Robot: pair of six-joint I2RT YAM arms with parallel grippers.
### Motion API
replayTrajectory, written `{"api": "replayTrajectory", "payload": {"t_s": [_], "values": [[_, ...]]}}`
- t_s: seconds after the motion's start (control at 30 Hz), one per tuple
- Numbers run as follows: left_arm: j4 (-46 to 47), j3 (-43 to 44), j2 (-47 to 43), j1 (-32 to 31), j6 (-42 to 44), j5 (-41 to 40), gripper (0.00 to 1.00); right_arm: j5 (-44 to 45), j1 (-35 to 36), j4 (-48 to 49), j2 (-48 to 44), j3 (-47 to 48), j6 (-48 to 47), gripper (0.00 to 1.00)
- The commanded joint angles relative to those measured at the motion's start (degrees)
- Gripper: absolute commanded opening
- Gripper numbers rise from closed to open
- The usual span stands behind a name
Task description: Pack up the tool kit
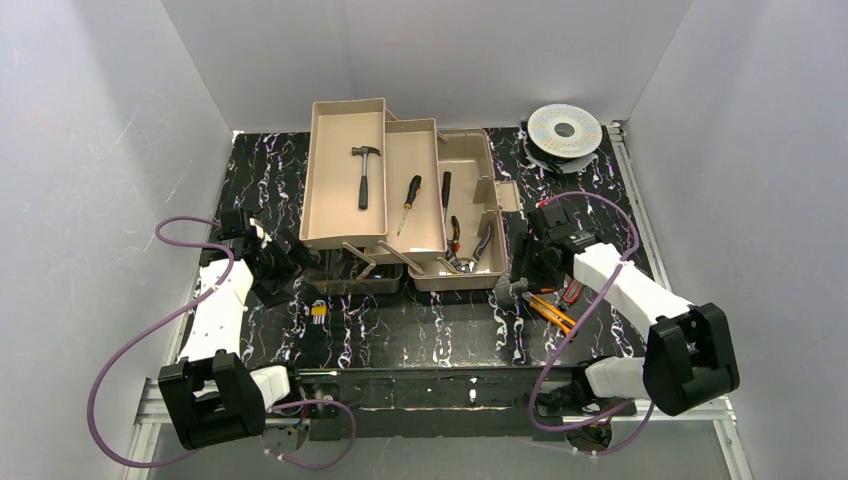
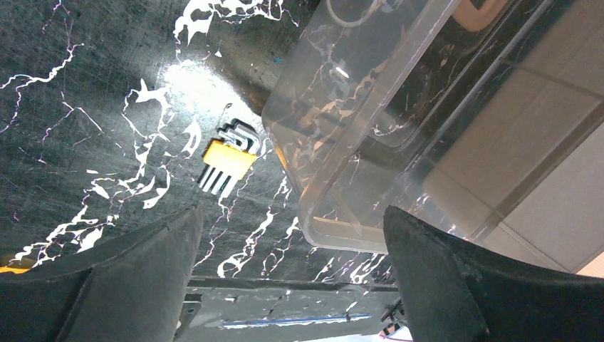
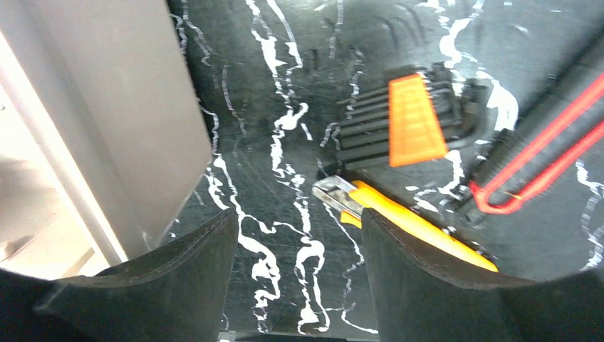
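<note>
The tan toolbox (image 1: 415, 240) stands open at the back, trays fanned out. A hammer (image 1: 364, 172) lies in the left tray and a screwdriver (image 1: 410, 195) in the middle one. Orange pliers (image 1: 456, 235) lie in the base. Its translucent lid (image 1: 355, 275) lies at the front and shows in the left wrist view (image 2: 356, 121). My left gripper (image 1: 298, 262) (image 2: 292, 214) is open and empty beside the lid. My right gripper (image 1: 515, 290) (image 3: 299, 214) is open over the mat. The yellow pliers lie just beside its right finger.
A yellow hex key set (image 1: 318, 312) (image 2: 228, 160) lies on the mat in front of the lid. A black hex key set with an orange holder (image 3: 417, 128) and a red-handled tool (image 1: 572, 292) (image 3: 541, 164) lie by the yellow pliers. A round spool (image 1: 564, 130) sits back right.
</note>
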Motion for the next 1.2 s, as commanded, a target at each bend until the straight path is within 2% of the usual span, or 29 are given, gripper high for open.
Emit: {"api": "replayTrajectory", "payload": {"t_s": [0.0,0.17,0.53,0.7,0.77,0.83,0.87,1.17], "values": [[-0.19,1.21,-0.64,-0.74,0.69,1.79,0.98,9.53,0.79,-12.22,1.66,4.63,-0.2,0.71],[-0.02,1.17,-0.31,-0.72,0.79,2.53,0.98,15.39,2.95,-16.16,7.58,5.73,2.25,0.72],[-0.17,1.37,-0.41,-0.75,0.97,2.23,0.98,11.53,4.07,-12.48,16.92,7.36,-1.08,0.69],[0.18,1.31,-0.24,-0.78,1.06,3.42,0.98,11.6,4.08,-9.72,19.87,8.78,-2.22,0.59],[0.23,1.27,-0.09,-0.76,1.07,3.34,0.98,11.67,4.09,-9.13,20.51,9.72,-2.68,0.52],[0.32,1.24,-0.04,-0.76,0.97,3.33,0.98,11.23,4.04,-8.02,20.75,10.57,-3.3,0.38],[0.35,1.18,-0.04,-0.79,0.9,3.29,0.98,10.95,4.09,-7.3,20.66,10.82,-3.5,0.35],[0.41,1.06,-0.7,-0.79,0.79,2.46,0.98,11.97,3.5,-4.5,20.37,14.53,-2.5,0.26]]}}
